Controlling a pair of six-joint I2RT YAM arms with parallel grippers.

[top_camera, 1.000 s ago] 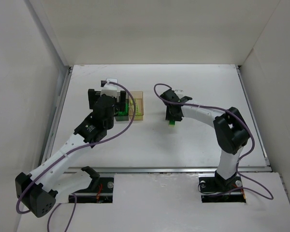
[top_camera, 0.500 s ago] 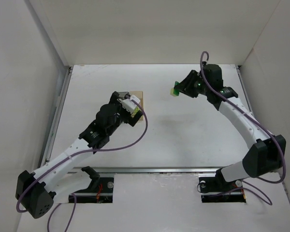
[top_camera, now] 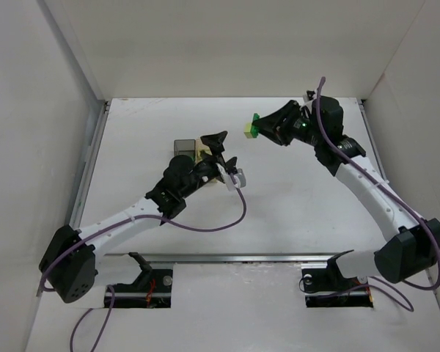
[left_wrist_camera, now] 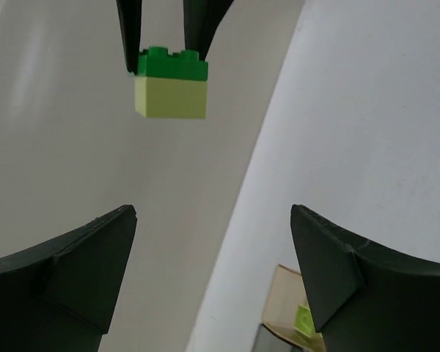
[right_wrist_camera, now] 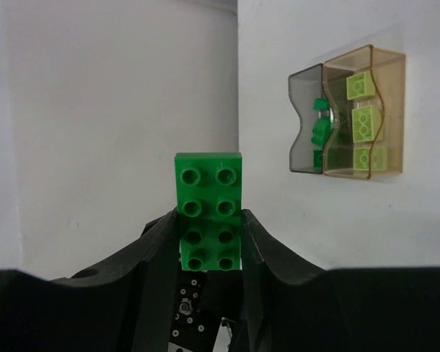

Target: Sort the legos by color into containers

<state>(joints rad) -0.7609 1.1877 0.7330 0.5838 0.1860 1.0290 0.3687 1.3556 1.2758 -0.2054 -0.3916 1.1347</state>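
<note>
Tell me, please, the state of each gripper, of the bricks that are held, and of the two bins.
left gripper: open, empty.
right gripper: shut on the green brick, raised off the table.
green brick: clamped between the fingers, joined to the pale brick.
pale brick: stuck to the green brick, in the air.
grey bin: holds dark green bricks.
amber bin: holds three pale bricks.

Both built the same: left arm (top_camera: 125, 220) and right arm (top_camera: 374, 193) have white link tubes, black joint housings, and a loose purple cable (top_camera: 205, 229) each. Left hand (left_wrist_camera: 209, 213) and right hand (right_wrist_camera: 209, 242) are matte black with tapered wedge fingers (left_wrist_camera: 73, 271). Black base plates (top_camera: 337, 284) at the desk (top_camera: 293, 213) near edge, reddish bits on them.
</note>
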